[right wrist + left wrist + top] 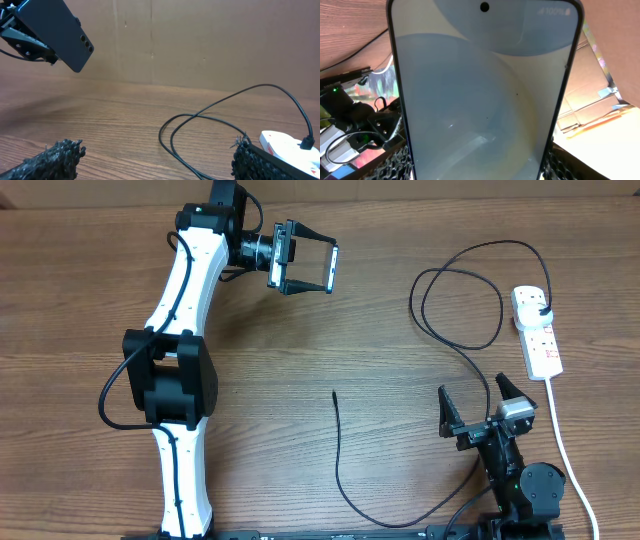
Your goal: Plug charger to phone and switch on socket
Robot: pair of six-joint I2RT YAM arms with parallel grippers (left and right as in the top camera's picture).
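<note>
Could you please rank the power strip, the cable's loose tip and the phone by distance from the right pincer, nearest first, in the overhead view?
From the right pincer:
1. Power strip, just ahead to its right.
2. Cable's loose tip, mid-table to its left.
3. Phone, far ahead on the left.

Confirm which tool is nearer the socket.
Right. The right tool is open, just below and left of the socket in the overhead view. The left tool, shut on the phone, is much farther off toward the image's left.
</note>
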